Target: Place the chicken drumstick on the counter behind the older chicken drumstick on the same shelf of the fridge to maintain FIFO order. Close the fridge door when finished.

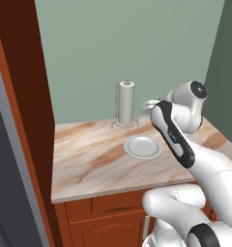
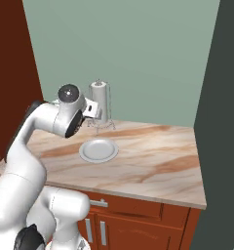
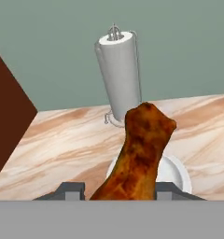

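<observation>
My gripper (image 3: 117, 190) is shut on the chicken drumstick (image 3: 143, 149). The brown-orange drumstick stands up between the two fingers with its narrow end on top. It hangs above the beige marble counter (image 3: 58, 140), over a white plate (image 3: 180, 175). From the base, the gripper (image 1: 148, 104) (image 2: 93, 110) hovers over the back of the counter (image 1: 89, 159) (image 2: 158, 161), just in front of the paper towel roll. The older drumstick and the fridge shelf are out of view.
An upright paper towel roll (image 1: 126, 102) (image 2: 100, 101) (image 3: 119, 74) stands at the back of the counter against the green wall. The white plate (image 1: 142, 147) (image 2: 98, 150) lies in front of it. A reddish-brown cabinet side (image 1: 26, 96) rises at the left; a dark grey panel (image 2: 221, 122) stands at the right.
</observation>
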You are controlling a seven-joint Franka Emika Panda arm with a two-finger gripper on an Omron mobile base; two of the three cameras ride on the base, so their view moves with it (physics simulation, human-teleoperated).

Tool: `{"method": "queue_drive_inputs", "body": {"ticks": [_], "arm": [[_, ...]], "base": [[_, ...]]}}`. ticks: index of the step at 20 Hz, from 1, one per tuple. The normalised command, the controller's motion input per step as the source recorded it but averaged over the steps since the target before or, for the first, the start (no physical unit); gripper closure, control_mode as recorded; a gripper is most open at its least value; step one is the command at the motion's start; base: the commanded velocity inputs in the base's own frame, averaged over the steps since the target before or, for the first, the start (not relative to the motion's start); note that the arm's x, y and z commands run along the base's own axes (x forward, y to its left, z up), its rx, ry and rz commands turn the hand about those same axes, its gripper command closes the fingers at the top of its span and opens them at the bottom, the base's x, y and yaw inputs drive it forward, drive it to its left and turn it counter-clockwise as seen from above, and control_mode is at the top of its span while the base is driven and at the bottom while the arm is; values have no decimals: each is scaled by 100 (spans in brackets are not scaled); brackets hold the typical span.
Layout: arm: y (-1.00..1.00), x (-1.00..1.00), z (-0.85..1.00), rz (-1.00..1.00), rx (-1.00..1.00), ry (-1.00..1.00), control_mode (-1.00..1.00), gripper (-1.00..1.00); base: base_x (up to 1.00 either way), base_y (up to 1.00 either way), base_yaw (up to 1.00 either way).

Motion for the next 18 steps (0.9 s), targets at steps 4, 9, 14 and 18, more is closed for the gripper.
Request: {"method": "queue_drive_inputs", "body": {"ticks": [4, 9, 14, 18], "arm": [[16, -29, 14, 0, 0, -16, -100, 100], [3, -37, 0, 0, 0, -1, -100, 100], [7, -2, 0, 0, 0, 1, -100, 100], [6, 0, 17, 0, -2, 16, -100, 100]], "base": [[0, 0, 0], [0, 0, 0], [0, 0, 0], [0, 0, 0]]}}
